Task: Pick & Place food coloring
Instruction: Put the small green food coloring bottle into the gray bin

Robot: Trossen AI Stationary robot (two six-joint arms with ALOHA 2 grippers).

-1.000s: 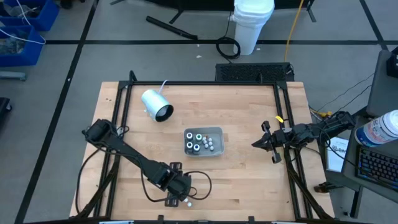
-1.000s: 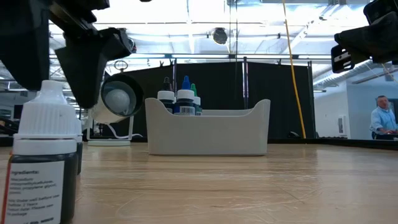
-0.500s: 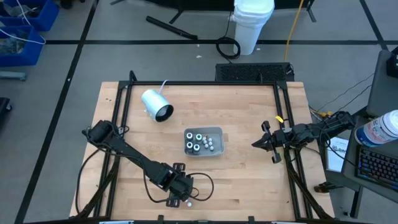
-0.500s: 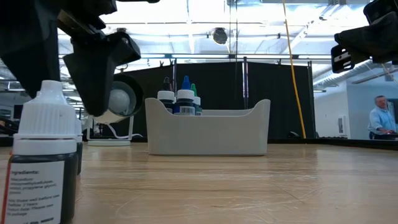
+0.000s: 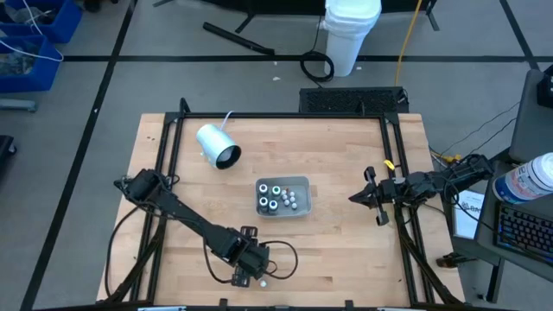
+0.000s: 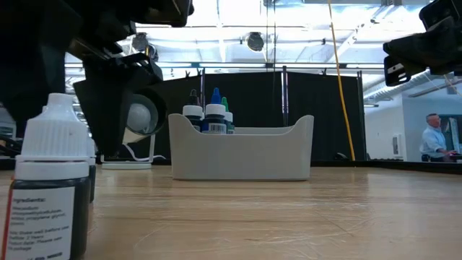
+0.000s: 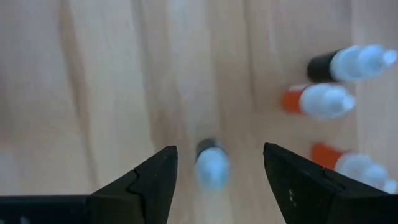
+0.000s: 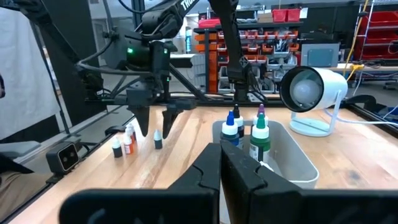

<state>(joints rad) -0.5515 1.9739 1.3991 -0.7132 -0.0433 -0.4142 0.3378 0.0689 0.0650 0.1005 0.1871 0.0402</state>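
1. Blue bins (image 5: 30,39) sit on the grey floor at the high view's ten o'clock, off the table's left side.
2. The wooden table (image 5: 337,250) is pale planking inside a black frame.
3. The left gripper (image 5: 251,273) hangs over the table's six o'clock edge, fingers (image 7: 152,180) spread apart and holding nothing; a dark bottle with a white cap (image 7: 212,163) stands between them, untouched.
4. Beside it stand more food coloring bottles (image 7: 320,101), one dark and two orange, all white-capped.
5. A white cylinder with a cord (image 5: 217,145) lies at the table's eleven o'clock.
6. The grey tray (image 5: 302,210) sits at the table's centre, holding several upright bottles (image 5: 276,197) with white and green tops.
7. A white bucket (image 5: 352,33) stands on the floor at twelve o'clock.
8. The right gripper (image 5: 356,198) waits at three o'clock, fingers pressed together, empty.
9. In the low view a person (image 6: 433,141) stands far back at the room's right, under bright ceiling lights.
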